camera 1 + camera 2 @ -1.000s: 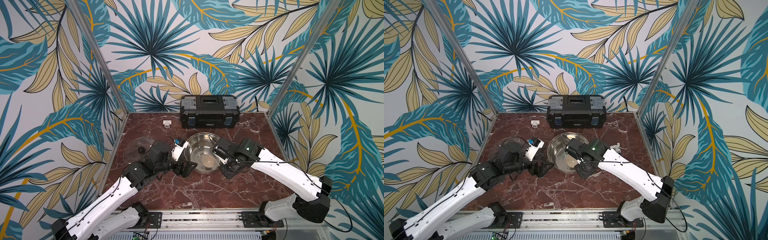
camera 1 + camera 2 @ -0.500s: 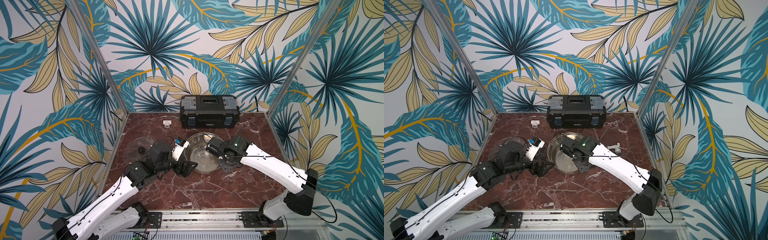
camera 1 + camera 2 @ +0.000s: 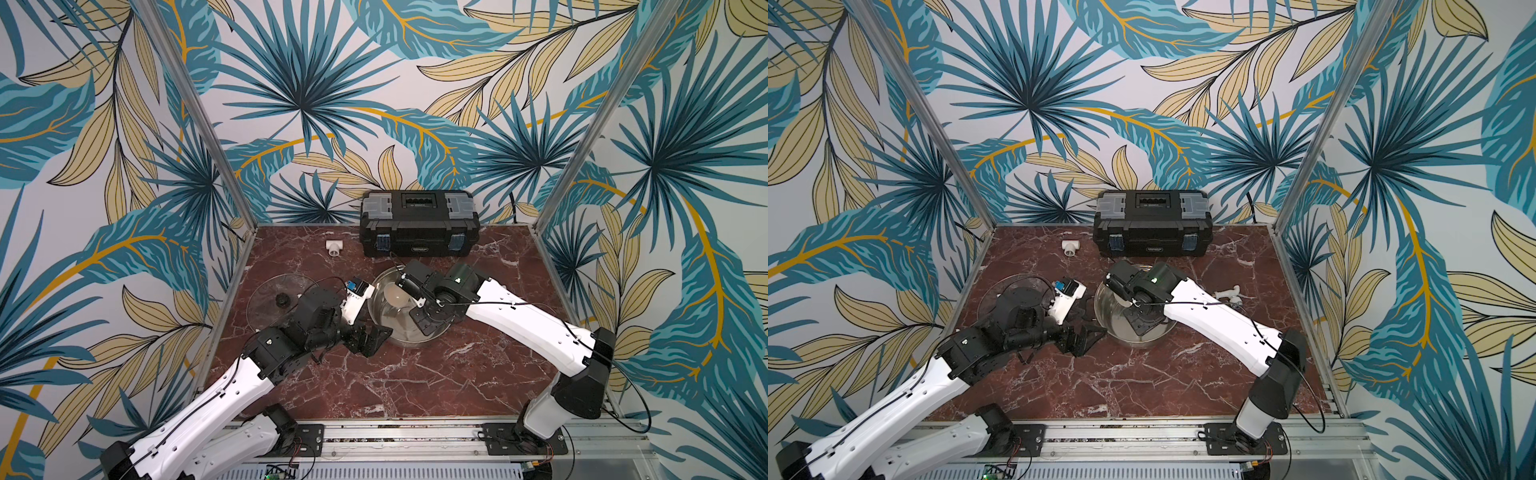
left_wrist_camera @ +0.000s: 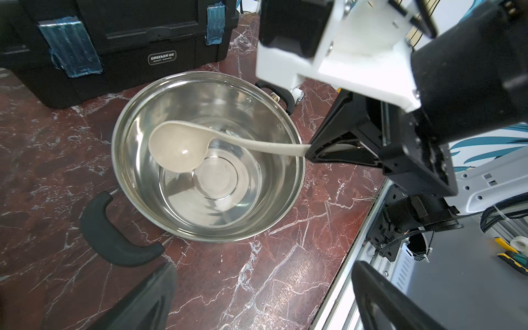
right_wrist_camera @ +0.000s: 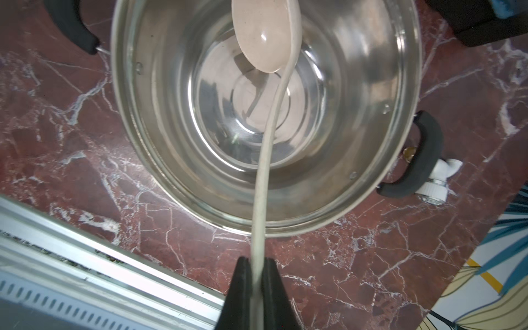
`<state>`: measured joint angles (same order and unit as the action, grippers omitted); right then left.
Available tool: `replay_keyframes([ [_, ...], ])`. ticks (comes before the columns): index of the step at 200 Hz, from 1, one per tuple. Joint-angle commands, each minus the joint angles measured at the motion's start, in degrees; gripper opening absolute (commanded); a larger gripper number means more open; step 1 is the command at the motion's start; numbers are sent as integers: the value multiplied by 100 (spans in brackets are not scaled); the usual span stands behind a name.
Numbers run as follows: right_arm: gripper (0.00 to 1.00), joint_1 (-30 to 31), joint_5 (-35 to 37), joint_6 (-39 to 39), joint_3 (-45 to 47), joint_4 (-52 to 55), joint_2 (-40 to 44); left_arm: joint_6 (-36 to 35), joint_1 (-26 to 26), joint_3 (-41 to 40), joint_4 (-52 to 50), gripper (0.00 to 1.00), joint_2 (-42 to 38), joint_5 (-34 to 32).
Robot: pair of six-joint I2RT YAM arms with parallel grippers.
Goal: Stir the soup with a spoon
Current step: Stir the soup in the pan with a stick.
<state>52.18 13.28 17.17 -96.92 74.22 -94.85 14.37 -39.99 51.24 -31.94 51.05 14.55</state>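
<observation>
Your right gripper [image 5: 258,267] is clamped tight on the handle end of the cream spoon [image 4: 178,150]. The thin shaft crosses the rim of the steel pot [image 4: 130,148], and the round bowl of the spoon hangs inside, off centre and close to the wall; whether it touches the bottom cannot be told. Your left gripper [image 3: 371,338] is held high with its jaws wide apart and nothing between them, just beside the black pot handle [image 4: 114,240] on your left arm's side. The pot stands near the middle of the red marbled surface [image 3: 374,386]. A glass lid [image 3: 276,297] with a black knob lies flat on that surface, partly behind your left arm. A black toolbox [image 3: 419,224] stands against the back wall, just behind the pot. A small white T-shaped fitting [image 3: 333,246] rests beside the toolbox, and a second white fitting [image 5: 437,180] lies against the pot's opposite handle.
</observation>
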Motion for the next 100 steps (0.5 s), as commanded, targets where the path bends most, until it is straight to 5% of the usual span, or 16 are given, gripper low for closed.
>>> replay_keyframes([
  [1, 0, 104, -499, -85, 51, -46, 149, -48, -12, -152, -36, 100, -100, -48],
  [57, 0, 222, -653, 97, 636, 317, 800, -392, -15, -140, 202, 100, -107, -89],
  [100, 0, 199, 16, 235, 1011, 646, 956, -871, -29, -301, 563, 100, -94, -328],
])
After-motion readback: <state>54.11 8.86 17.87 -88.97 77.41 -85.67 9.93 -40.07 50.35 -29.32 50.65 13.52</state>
